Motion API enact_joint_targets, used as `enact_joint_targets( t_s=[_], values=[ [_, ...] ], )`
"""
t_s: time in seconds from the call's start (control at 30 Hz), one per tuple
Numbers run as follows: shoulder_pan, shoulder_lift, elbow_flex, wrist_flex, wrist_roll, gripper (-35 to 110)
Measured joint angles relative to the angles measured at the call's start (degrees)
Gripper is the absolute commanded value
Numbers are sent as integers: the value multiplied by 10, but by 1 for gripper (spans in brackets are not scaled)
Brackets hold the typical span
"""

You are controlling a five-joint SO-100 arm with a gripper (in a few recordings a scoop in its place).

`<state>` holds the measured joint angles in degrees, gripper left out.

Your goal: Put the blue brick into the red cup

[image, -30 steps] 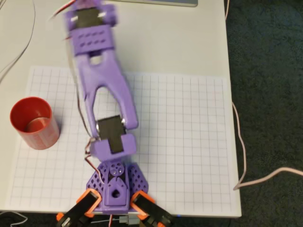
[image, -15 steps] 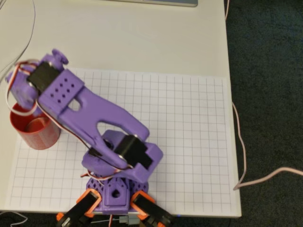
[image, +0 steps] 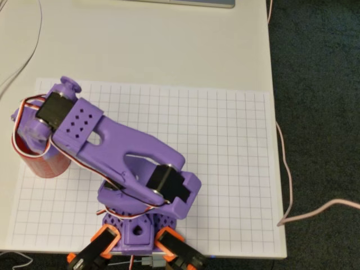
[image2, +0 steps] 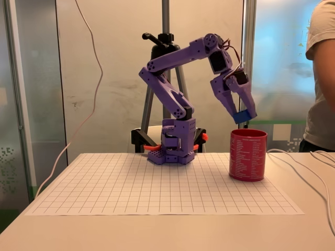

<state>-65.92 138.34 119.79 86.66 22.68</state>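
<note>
The red cup [image2: 248, 155] stands upright on the grid mat, at the right in the fixed view. In the overhead view it sits at the mat's left edge, with just its lower wall [image: 46, 163] peeking out from under the purple arm's wrist [image: 62, 119]. My gripper [image2: 243, 115] hangs just above the cup's rim, pointing down, shut on the blue brick [image2: 241, 118]. The brick sits a little above the cup's opening, over its left half. From overhead, the wrist hides the fingers and the brick.
The white grid mat [image: 225, 157] covers the table; the arm's base [image: 136, 225] is at its near edge. A person [image2: 320, 78] stands at the far right. White cables [image2: 306, 163] trail across the table beside the cup. A tripod [image2: 165, 47] stands behind the arm.
The arm swung from the far middle of the mat leftward to the cup, and in the last half second settled further over it, covering more of its opening.
</note>
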Motion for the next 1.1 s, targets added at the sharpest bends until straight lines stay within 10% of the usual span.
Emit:
enact_joint_targets(
  t_s=[0.4,0.43,0.5,0.87,1.1],
  values=[
    [2,21,0,-1,-6,61],
    [2,23,0,-2,-6,55],
    [4,25,4,-4,-14,0],
    [90,47,69,-112,-46,0],
    [363,77,156,-301,-83,0]
  ],
)
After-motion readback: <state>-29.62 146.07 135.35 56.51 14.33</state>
